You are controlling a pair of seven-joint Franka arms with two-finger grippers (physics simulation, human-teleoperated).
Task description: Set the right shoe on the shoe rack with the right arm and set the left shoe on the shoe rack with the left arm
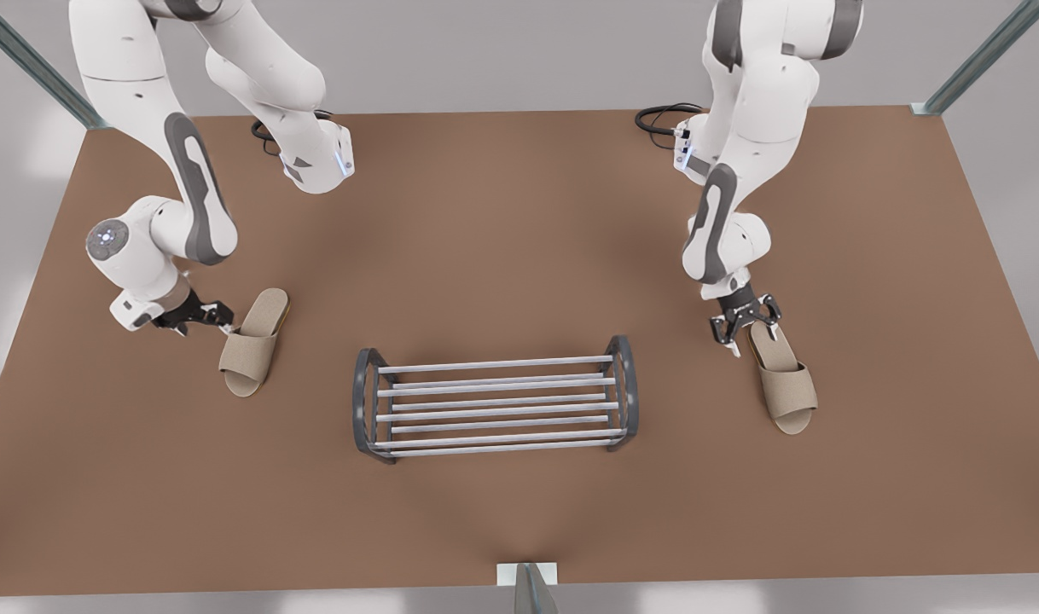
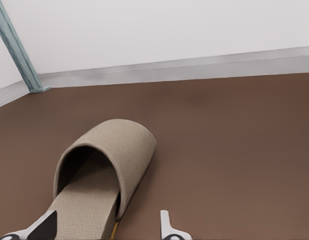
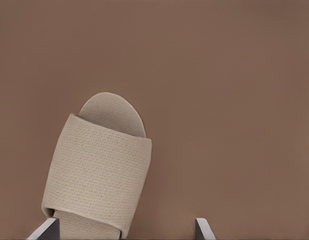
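Left gripper (image 1: 223, 321) is held low and tilted beside the left shoe's (image 1: 251, 348) heel, fingers spread – nothing grasped. Right gripper (image 1: 745, 334) is pointed down at the right shoe's (image 1: 786, 379) heel, also spread. Shoe rack (image 1: 494, 364) is seen between them – bare.

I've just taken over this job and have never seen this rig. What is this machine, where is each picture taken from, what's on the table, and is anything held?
Two white robot arms stand over a brown table. The front view takes in the whole scene; each wrist view looks out past that arm's own fingertips. The shoe rack sits mid-table. The left gripper, tilted, is open at the left slipper. The right gripper points down, open, over the right slipper's heel. Nothing is held.
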